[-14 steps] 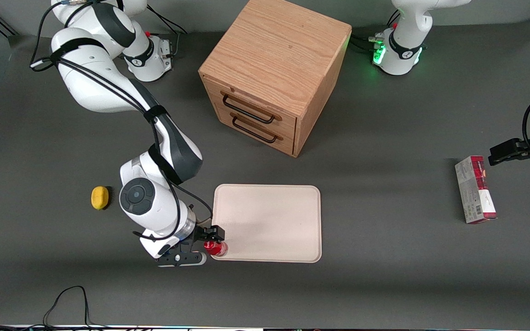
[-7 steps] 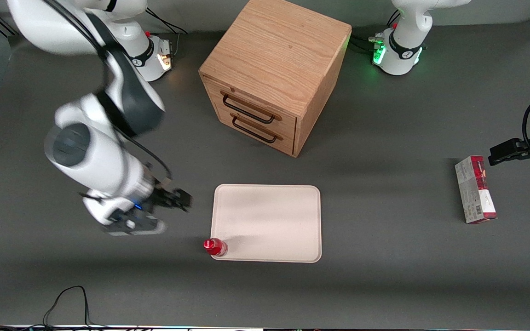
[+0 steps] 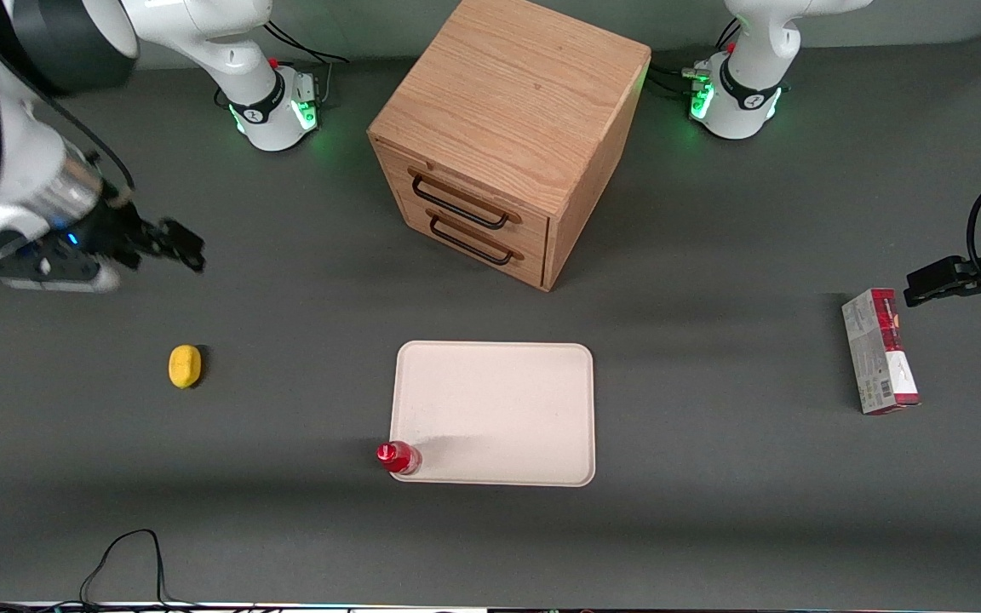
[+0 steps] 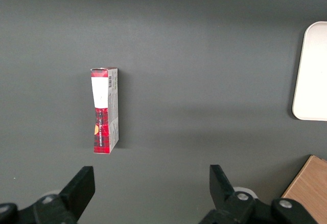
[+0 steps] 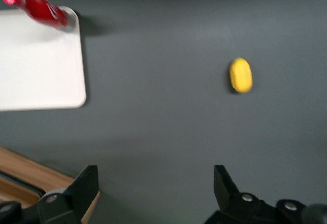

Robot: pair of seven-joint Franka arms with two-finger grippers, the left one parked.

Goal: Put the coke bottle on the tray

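Bottle (image 3: 397, 457): upright on the tray's (image 3: 499, 409) corner nearest the working arm's end.
Gripper (image 3: 174, 244): high above the table, well apart from the bottle, fingers spread, holding nothing.

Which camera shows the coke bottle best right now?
Front view: the coke bottle stands upright on the tray corner, gripper far off. Right wrist view shows it blurred; left wrist view misses it.

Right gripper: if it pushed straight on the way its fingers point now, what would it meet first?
Probably bare table: the open gripper aims between the yellow lemon-like object and the tray, hitting neither, though depth is uncertain.
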